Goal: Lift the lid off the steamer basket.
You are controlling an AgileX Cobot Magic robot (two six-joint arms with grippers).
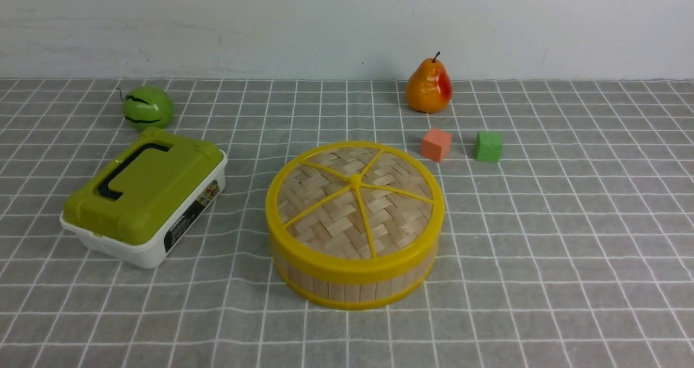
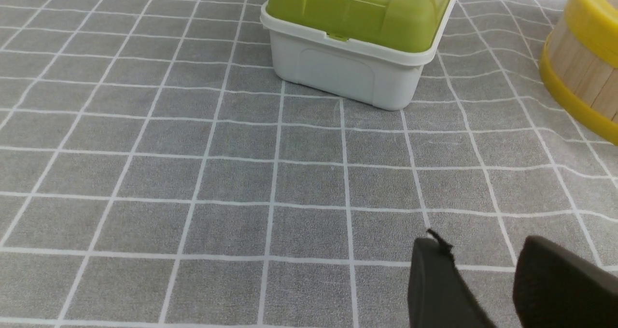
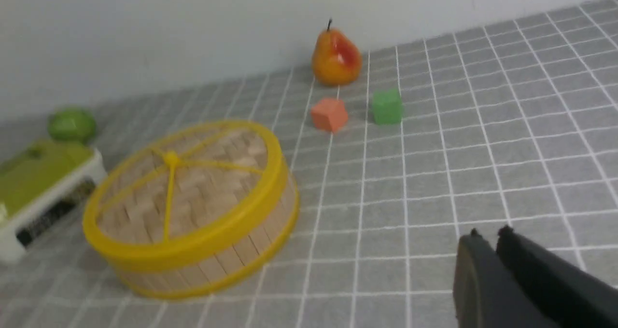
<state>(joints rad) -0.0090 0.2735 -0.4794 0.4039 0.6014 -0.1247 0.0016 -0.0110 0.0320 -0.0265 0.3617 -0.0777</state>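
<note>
Cloth (image 1: 542, 249): one lid (image 1: 347, 211), one basket (image 1: 347, 289)

Plain, scuffed whitish wall (image 1: 347, 21) behind a grey tablecloth (image 1: 569, 249) with white grid lines.

Worktop (image 1: 569, 249): grey cloth, white grid, running back to a pale wall. Steamer basket (image 1: 352, 289) centre-front. White box (image 1: 146, 251) with a green top at left, green round fruit (image 1: 147, 107) behind it. Pear (image 1: 429, 86) upright near the wall. Orange cube (image 1: 436, 144) and green cube (image 1: 489, 146) side by side, apart, in front of the pear.
</note>
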